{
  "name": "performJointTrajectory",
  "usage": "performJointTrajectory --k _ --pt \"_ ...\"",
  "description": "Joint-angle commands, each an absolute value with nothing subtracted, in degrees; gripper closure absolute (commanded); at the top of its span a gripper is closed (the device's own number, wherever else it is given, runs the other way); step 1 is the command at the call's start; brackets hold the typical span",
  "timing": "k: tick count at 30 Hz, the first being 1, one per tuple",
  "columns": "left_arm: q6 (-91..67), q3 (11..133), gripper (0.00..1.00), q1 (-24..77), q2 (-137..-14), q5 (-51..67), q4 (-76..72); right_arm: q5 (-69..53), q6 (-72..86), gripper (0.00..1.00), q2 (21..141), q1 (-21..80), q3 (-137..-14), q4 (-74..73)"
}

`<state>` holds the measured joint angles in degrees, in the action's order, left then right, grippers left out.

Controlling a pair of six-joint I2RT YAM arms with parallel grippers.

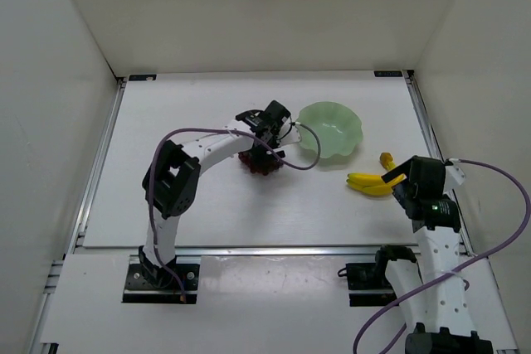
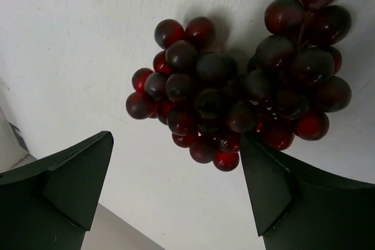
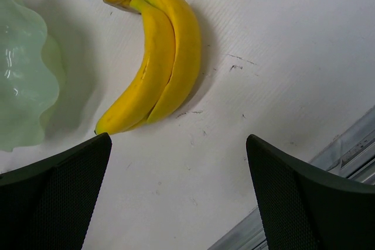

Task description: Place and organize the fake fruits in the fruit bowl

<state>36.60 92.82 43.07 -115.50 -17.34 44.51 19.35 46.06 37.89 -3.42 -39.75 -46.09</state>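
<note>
The dark red-purple grapes (image 1: 260, 162) lie on the white table left of the pale green scalloped fruit bowl (image 1: 330, 128). My left gripper (image 1: 264, 143) hovers over them, open; in the left wrist view the grapes (image 2: 234, 92) lie just beyond my fingertips, the right one beside the cluster's edge. The yellow bananas (image 1: 371, 182) lie right of the bowl's near side. My right gripper (image 1: 401, 185) is open and empty, just right of the bananas (image 3: 153, 62). The bowl's rim (image 3: 20, 68) shows at the left of the right wrist view.
White walls enclose the table on three sides. A metal rail (image 1: 265, 249) runs along the table's near edge and shows in the right wrist view (image 3: 345, 156). Purple cables (image 1: 489, 230) loop off both arms.
</note>
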Motion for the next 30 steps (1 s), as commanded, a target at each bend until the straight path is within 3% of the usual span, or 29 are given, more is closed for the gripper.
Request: performJointTrajectory --k 1,8,19,24,26,29,30 --pt "43.9 90.7 0.00 44.5 -110.2 -11.7 44.6 20.0 45.2 0.00 37.4 -3.7 -38.6 -44.8" --pt "53.3 84.5 0.00 49.1 -114.7 -15.2 46.2 19.3 44.0 0.00 41.6 -3.7 -40.3 -44.8" --pt "50.2 95.3 0.03 47.5 -123.3 -17.7 45.5 20.7 42.2 0.00 41.0 -3.7 -40.9 -44.3" --pt "46.9 96.9 0.32 46.8 -124.5 -18.8 45.5 20.7 42.2 0.00 41.0 -3.7 -40.3 -44.3" --pt "45.4 96.4 0.58 46.8 -123.9 -20.3 45.5 20.7 42.2 0.00 41.0 -3.7 -40.3 -44.3" --pt "44.2 95.4 0.79 46.8 -122.3 -22.5 45.5 20.7 42.2 0.00 41.0 -3.7 -40.3 -44.3" --pt "44.2 95.4 0.79 46.8 -121.3 -23.2 45.5 20.7 42.2 0.00 41.0 -3.7 -40.3 -44.3"
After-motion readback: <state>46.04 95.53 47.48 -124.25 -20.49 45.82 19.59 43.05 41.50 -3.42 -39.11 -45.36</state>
